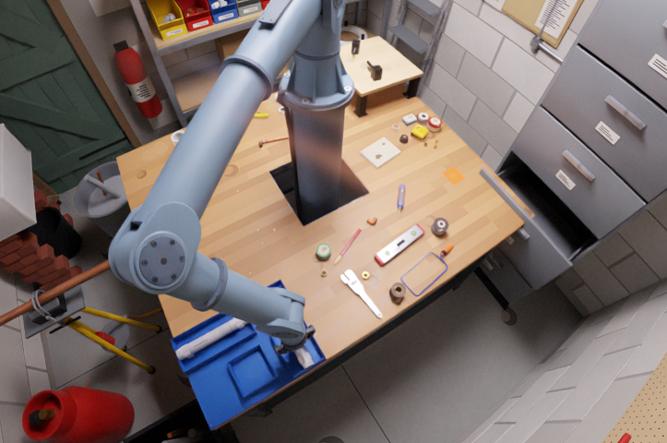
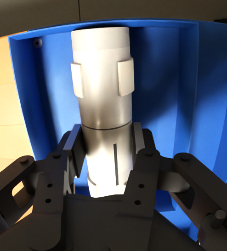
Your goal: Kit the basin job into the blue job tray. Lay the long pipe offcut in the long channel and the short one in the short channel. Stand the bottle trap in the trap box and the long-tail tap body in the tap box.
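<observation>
The short pipe offcut point(image 2: 104, 103) is partly hidden under my wrist in the side camera, where only its white end point(image 1: 304, 357) shows. I hold it in my closed gripper point(image 2: 107, 149), low in the short channel at the right end of the blue job tray point(image 1: 242, 360). It is a white tube with two raised tabs near its far end. The long pipe offcut point(image 1: 209, 338) lies in the long channel along the tray's far side. Two square boxes of the tray point(image 1: 251, 370) are empty. I see no bottle trap or tap body.
The table's near edge runs just past the tray, which overhangs the corner. A white spanner point(image 1: 362, 292), a spirit level point(image 1: 399, 244), a pencil point(image 1: 347, 245), a tape roll point(image 1: 323, 251) and a blue wire loop point(image 1: 424, 273) lie to the right. My base column point(image 1: 313, 151) stands mid-table.
</observation>
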### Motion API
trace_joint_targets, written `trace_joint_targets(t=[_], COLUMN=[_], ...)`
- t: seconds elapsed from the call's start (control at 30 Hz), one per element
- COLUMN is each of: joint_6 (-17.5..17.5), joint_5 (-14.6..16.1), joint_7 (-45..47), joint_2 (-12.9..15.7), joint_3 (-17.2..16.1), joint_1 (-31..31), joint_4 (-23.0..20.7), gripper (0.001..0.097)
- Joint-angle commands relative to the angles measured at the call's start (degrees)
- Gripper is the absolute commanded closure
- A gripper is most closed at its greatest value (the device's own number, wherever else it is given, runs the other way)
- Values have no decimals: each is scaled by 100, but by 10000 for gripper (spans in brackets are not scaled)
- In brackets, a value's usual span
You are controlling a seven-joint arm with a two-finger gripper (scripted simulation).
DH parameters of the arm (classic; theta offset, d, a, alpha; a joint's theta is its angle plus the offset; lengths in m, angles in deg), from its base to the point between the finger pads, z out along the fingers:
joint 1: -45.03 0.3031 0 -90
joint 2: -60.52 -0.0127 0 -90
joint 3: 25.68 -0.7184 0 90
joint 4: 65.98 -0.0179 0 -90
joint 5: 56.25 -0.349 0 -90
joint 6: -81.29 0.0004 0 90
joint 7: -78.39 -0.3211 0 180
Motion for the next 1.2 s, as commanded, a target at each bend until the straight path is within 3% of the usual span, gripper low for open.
trace_joint_targets(t=[0.0, 0.43, 1.17], joint_6=[3, 3, -12], joint_5=[4, 5, -2], joint_7=[0, 0, -17], joint_2=[1, 3, -44], joint_3=[0, 1, -11], joint_1=[1, 1, -3], joint_4=[-8, -9, 47], gripper=[741, 491, 491])
